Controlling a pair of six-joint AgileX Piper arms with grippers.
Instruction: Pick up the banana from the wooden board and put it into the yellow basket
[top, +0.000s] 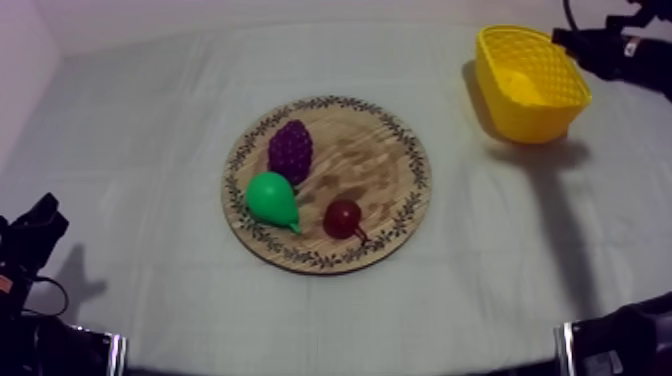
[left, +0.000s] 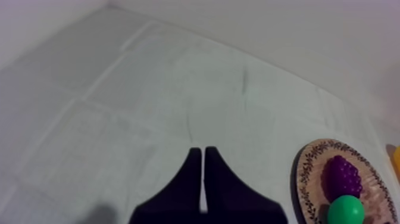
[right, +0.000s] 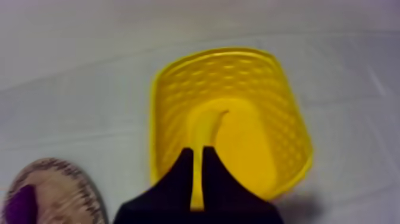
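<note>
Hanging over the basket (right: 159, 89) at the far right corner of the surface (top: 150, 110), the right gripper (right: 197, 150) has its jaws closing on nothing. The banana is loose in the basket; I cannot tell whether it touches the floor. The board (top: 372, 160) in the middle of the surface carries a pear (top: 272, 198), grapes (top: 290, 150) and a small red fruit (top: 343, 216), but no banana. The left gripper (left: 203, 150) sits toward the near left corner, jaws pressed together on nothing.

The step in hand looks like the withdrawal after the release. The main risk is bumping the basket on the way out. The gripper could knock the light basket askew.
</note>
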